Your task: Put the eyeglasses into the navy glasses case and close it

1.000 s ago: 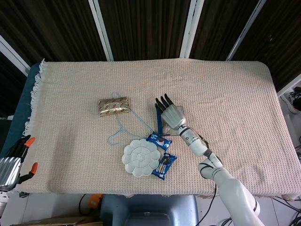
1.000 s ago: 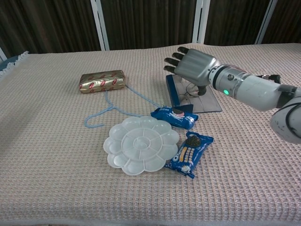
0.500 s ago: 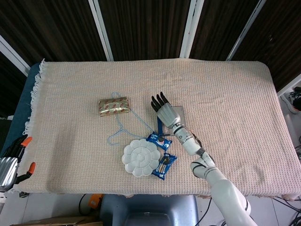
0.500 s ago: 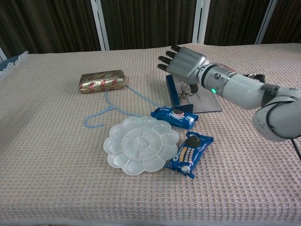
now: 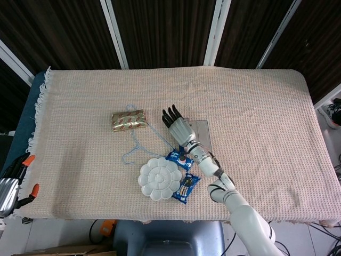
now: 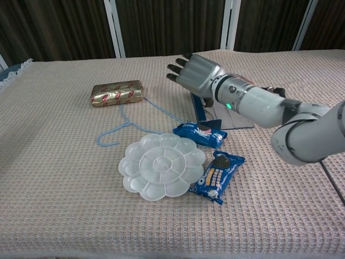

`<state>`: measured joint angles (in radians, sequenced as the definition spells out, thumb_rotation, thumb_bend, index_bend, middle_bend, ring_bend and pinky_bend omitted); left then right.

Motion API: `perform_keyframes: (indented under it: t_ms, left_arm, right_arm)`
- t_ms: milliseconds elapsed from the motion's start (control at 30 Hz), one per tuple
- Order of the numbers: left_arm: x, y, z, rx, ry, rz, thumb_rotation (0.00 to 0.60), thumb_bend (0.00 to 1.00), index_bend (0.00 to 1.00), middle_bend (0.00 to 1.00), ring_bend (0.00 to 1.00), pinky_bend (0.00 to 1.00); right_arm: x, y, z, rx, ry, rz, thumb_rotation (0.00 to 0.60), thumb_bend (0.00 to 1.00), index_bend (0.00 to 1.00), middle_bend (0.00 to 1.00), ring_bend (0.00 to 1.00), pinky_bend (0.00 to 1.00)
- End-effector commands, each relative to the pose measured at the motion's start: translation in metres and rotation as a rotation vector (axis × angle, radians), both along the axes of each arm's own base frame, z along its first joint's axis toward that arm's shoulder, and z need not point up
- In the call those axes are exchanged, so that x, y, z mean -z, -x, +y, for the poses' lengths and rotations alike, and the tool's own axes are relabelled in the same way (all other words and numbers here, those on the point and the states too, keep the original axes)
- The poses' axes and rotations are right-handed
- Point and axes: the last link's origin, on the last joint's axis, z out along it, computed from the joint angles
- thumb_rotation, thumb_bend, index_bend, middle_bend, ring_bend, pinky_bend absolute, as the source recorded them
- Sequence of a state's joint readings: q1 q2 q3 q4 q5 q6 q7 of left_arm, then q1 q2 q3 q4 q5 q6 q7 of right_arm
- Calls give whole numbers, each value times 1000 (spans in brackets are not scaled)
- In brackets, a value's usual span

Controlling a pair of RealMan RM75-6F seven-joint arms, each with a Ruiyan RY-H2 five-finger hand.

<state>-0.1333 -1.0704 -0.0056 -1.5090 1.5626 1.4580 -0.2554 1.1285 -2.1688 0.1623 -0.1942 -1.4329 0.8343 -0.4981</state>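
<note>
Orange-tipped left hand (image 5: 11, 178) sits off the table's left edge, holding nothing; its fingers are spread open. Gold foil packet (image 6: 117, 93) lies at left-centre, a blue clothes hanger lying partly under it. White flower-shaped palette (image 6: 159, 165) rests near the front, two blue snack packets (image 6: 200, 134) touching its right side. Right hand (image 6: 194, 72) hovers with fingers extended, empty, above the open navy glasses case (image 6: 223, 111). Eyeglasses are hidden behind the hand; position cannot be confirmed.
</note>
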Motion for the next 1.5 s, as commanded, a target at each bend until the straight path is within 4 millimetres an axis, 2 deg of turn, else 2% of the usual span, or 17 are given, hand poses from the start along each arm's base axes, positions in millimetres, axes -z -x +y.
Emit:
perform_keyframes:
  t_ms: [33, 433, 667, 800, 867, 1067, 1200, 1500]
  left_arm:
    - [0, 0, 0, 1, 0, -2, 600, 427, 0, 0, 0, 169]
    - [0, 0, -1, 5, 2, -2, 600, 427, 0, 0, 0, 170]
    - [0, 0, -2, 7, 4, 0, 600, 430, 0, 0, 0, 170]
    - [1, 1, -1, -1, 7, 2, 600, 432, 0, 0, 0, 171]
    - [1, 0, -1, -3, 8, 0, 600, 431, 0, 0, 0, 171]
    - [3, 0, 0, -5, 11, 4, 600, 431, 0, 0, 0, 171]
    - [3, 0, 1, -6, 13, 4, 600, 431, 0, 0, 0, 171]
    - [2, 2, 2, -10, 13, 1, 600, 433, 0, 0, 0, 171]
  right_arm:
    - [1, -2, 1, -4, 2, -4, 600, 88, 188, 29, 0, 70]
    - [-1, -6, 2, -23, 5, -42, 600, 79, 187, 30, 0, 69]
    - [-10, 0, -2, -21, -15, -65, 600, 103, 264, 30, 0, 58]
    - [-29, 5, -11, 3, -103, -174, 600, 442, 350, 31, 0, 49]
    - [-35, 7, -14, 7, -127, -179, 600, 509, 372, 30, 0, 45]
    - [-36, 11, -16, 53, -189, -179, 600, 680, 460, 31, 0, 1]
    - [-29, 8, -16, 88, -214, -190, 600, 726, 470, 31, 0, 0]
    - [-13, -1, -19, 173, -241, -215, 600, 730, 470, 31, 0, 0]
